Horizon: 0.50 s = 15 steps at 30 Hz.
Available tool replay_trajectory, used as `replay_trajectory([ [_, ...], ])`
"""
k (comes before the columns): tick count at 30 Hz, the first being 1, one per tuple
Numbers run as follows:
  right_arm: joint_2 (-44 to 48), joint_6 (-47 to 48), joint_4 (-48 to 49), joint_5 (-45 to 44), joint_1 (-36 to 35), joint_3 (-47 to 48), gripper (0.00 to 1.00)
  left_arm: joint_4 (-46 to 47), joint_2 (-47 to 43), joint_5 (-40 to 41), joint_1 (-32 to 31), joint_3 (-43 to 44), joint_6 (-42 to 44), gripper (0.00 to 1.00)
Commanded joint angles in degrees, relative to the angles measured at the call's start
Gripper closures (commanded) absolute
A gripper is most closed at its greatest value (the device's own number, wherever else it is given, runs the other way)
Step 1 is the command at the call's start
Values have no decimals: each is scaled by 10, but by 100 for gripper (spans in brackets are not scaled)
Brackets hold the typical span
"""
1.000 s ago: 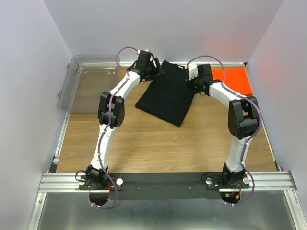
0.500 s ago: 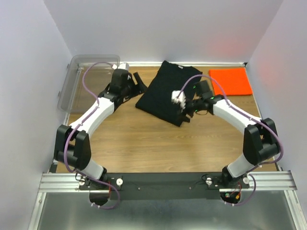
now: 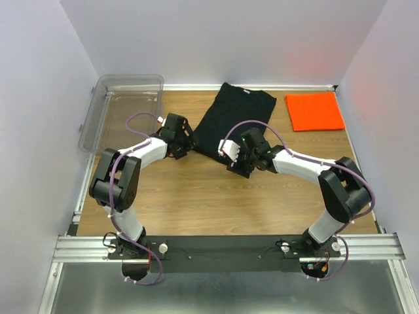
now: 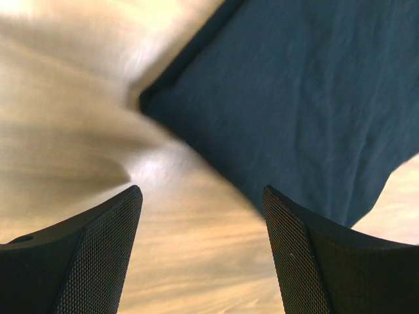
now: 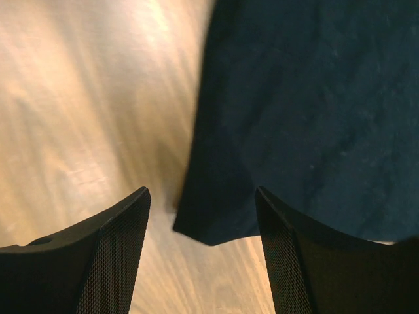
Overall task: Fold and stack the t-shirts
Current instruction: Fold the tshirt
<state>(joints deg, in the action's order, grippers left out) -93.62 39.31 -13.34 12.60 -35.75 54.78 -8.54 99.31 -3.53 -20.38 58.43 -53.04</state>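
The black t-shirt [image 3: 234, 121] lies folded flat at the table's far middle. The orange t-shirt [image 3: 315, 110] lies folded flat at the far right. My left gripper [image 3: 184, 144] is open and empty, low over the wood just beside the black shirt's left corner; in the left wrist view [image 4: 201, 193] the black shirt [image 4: 294, 98] fills the upper right. My right gripper [image 3: 238, 166] is open and empty at the black shirt's near corner; in the right wrist view [image 5: 201, 193] that corner of the shirt [image 5: 216, 222] lies between the jaws, not gripped.
A clear plastic bin [image 3: 121, 112] stands at the far left, partly off the table's edge. The side walls are close on both sides. Bare wood [image 3: 216, 196] lies between the shirts and the arm bases.
Both arms have drawn back from the black shirt's far edge toward the near side. The left gripper went to its left corner, the right gripper to its near corner. The shirt lies flatter.
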Motion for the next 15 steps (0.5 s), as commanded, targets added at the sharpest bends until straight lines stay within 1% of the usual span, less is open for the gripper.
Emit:
replay_trajectory([
  [1,-37,-24,37,-72,-6,-3,28,5,32,51,-2,42,-15,18],
  [6,-63,-22,38,-87,-7,-1,29,-3,71,52,-3,72,-21,20],
  [9,-73,-23,38,-108,-7,-1,32,-14,92,47,-3,88,-17,22],
  [10,-75,-24,39,-110,-6,-1,36,-15,97,45,-3,91,-16,23],
  [12,-79,-27,38,-110,-7,1,38,-21,112,42,-3,99,-13,30],
  [13,-80,-28,38,-109,-8,2,41,-23,120,40,-2,105,-13,38],
  [15,-77,-30,37,-106,-7,1,45,-25,127,44,-3,111,-12,44],
])
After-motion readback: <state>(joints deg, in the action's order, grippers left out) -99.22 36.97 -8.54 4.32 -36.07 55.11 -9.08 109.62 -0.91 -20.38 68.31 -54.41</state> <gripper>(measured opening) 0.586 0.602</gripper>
